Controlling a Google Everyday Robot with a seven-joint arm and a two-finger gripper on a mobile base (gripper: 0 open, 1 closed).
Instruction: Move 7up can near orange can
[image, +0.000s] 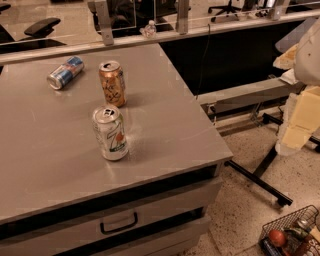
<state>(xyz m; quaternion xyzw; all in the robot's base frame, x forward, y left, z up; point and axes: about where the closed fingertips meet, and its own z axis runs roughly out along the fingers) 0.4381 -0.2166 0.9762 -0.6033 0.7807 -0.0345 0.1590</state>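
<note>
Though not touching it, seeing 7up can (110, 133) standing upright near orange can (112, 83) on desk (175, 125): white-silver, green lettering, red dot. Seeing gripper (296, 125) hanging far right, off desk; it's open and empty.

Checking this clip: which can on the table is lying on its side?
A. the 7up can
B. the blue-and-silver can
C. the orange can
B: the blue-and-silver can lies on its side at the back left of the table, while the 7up can and the orange can stand upright; the claw is off to the right, past the table's edge.
</note>
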